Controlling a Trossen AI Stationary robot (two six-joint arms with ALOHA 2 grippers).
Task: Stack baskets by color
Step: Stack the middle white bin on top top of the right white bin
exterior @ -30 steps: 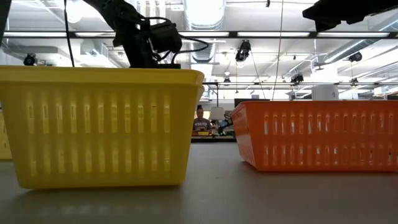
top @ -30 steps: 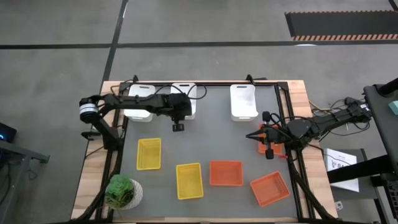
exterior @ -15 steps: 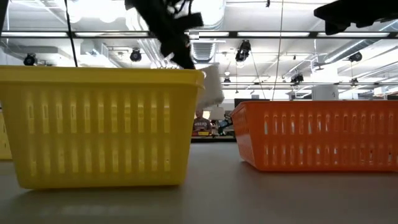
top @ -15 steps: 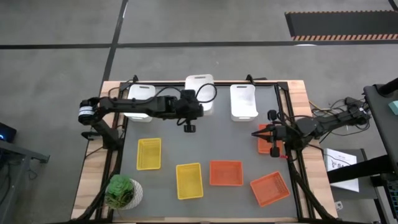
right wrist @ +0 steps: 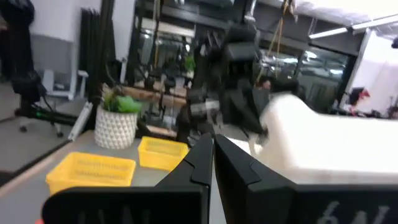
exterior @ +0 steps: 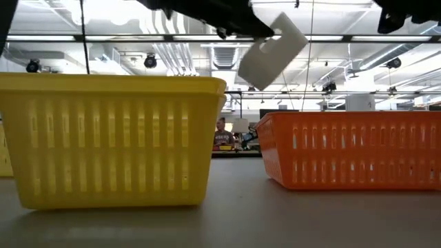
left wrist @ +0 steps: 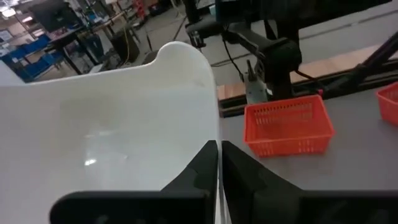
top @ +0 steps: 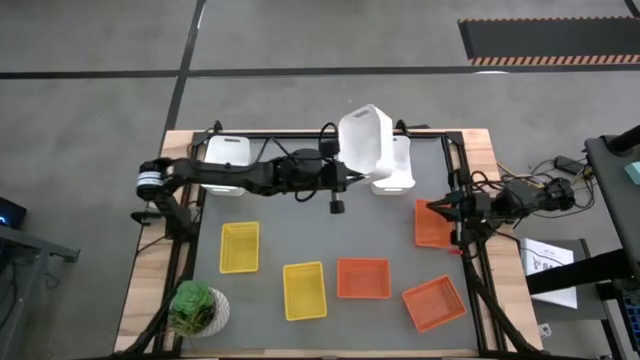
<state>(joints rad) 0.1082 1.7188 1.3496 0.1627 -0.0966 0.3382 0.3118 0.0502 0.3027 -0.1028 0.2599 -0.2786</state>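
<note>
I see the grey-topped work table (top: 330,245) w/ wood edges in the middle of the high view. Left arm stretched across the back; left gripper (top: 345,176) is clamped on the rim of a white solid-sided plastic basket (top: 364,140), held tilted up in the air above a second white basket (top: 398,170) at the back right. In the low view the lifted one (exterior: 272,50) hangs slanted; the gripper itself is mostly lost in dark arm there. Left wrist view: white wall (left wrist: 112,143) fills much of the left half of the pic, fingers pinched tight at its edge. Third white basket (top: 227,157) sits back left, partly hidden under the arm.

Right gripper (top: 452,207) is at the table's right edge, fingers shut on nothing I can see, just beside an orange mesh basket (top: 432,223), partly covered by the arm. Two more orange baskets up front: one mid (top: 363,278), one angled at the right (top: 434,303). Two yellow mesh baskets (top: 239,247) and (top: 304,290) front left; can't find a third yellow. Green potted plant in white pot (top: 198,308) at the front-left corner.
</note>
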